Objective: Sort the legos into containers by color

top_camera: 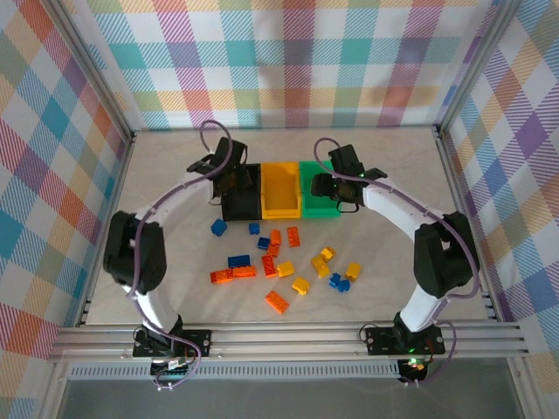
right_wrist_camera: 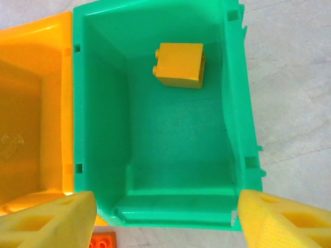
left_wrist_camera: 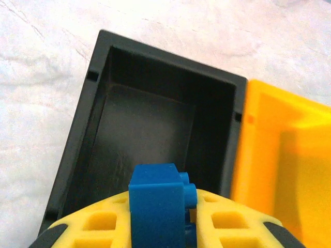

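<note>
Three joined bins stand mid-table: black (top_camera: 237, 208), yellow-orange (top_camera: 281, 195) and green (top_camera: 317, 209). My left gripper (top_camera: 229, 175) hovers over the black bin (left_wrist_camera: 150, 134), shut on a blue lego (left_wrist_camera: 158, 206) held between its yellow fingers (left_wrist_camera: 227, 219). My right gripper (top_camera: 336, 185) is open above the green bin (right_wrist_camera: 170, 134), its fingers (right_wrist_camera: 49, 222) spread past both side walls. A yellow lego (right_wrist_camera: 179, 65) lies inside at the far end. Several blue, orange and yellow legos (top_camera: 279, 262) lie scattered in front of the bins.
The yellow-orange bin (left_wrist_camera: 289, 165) sits between the other two and looks empty. Metal rails (top_camera: 279, 336) cross the near edge. Plaid walls close in the table on three sides. An orange lego (right_wrist_camera: 101, 241) lies just in front of the yellow-orange bin.
</note>
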`<action>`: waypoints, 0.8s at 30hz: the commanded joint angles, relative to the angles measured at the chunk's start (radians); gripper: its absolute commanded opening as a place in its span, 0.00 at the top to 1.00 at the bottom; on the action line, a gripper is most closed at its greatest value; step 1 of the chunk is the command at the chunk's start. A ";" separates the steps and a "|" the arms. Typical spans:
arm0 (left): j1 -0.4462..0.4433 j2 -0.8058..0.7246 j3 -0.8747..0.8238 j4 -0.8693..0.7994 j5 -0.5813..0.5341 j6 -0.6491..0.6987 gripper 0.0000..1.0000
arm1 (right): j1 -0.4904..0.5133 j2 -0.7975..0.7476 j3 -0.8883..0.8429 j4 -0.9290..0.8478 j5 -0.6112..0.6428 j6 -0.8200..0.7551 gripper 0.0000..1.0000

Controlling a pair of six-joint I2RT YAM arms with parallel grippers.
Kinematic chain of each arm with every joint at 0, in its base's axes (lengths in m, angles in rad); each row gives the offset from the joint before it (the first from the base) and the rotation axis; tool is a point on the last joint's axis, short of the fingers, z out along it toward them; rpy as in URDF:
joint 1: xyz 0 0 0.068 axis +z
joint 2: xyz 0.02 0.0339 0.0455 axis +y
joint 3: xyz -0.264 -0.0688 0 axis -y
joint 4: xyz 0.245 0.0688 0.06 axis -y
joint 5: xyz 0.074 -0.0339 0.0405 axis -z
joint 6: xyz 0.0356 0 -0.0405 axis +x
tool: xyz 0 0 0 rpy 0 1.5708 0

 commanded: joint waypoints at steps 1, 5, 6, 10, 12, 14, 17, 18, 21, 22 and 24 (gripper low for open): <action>0.010 0.084 0.090 -0.093 -0.025 0.015 0.88 | -0.002 -0.057 -0.033 0.002 -0.010 -0.001 0.27; 0.010 0.138 0.122 -0.108 -0.024 0.010 0.78 | -0.003 -0.094 -0.083 0.008 -0.030 0.001 0.26; 0.010 0.138 0.120 -0.103 -0.019 0.009 0.72 | -0.002 -0.103 -0.092 0.008 -0.037 -0.002 0.25; 0.008 0.104 0.107 -0.084 0.007 0.002 0.49 | -0.002 -0.136 -0.122 -0.008 -0.063 -0.003 0.24; 0.006 0.069 0.093 -0.073 0.019 0.000 0.39 | -0.001 -0.160 -0.140 -0.011 -0.072 -0.002 0.24; 0.001 0.023 0.069 -0.060 0.033 -0.006 0.27 | 0.000 -0.181 -0.161 -0.018 -0.085 0.003 0.23; -0.006 -0.067 0.003 -0.022 0.081 -0.031 0.13 | 0.004 -0.210 -0.186 -0.035 -0.104 0.010 0.23; -0.011 -0.099 -0.029 -0.003 0.099 -0.041 0.06 | 0.008 -0.220 -0.193 -0.042 -0.109 0.010 0.23; -0.026 -0.208 -0.125 0.039 0.147 -0.066 0.00 | 0.027 -0.239 -0.210 -0.075 -0.125 0.001 0.23; -0.035 -0.250 -0.162 0.051 0.161 -0.074 0.00 | 0.038 -0.245 -0.215 -0.089 -0.129 -0.002 0.23; -0.049 -0.326 -0.237 0.074 0.174 -0.086 0.00 | 0.064 -0.254 -0.230 -0.112 -0.146 -0.010 0.23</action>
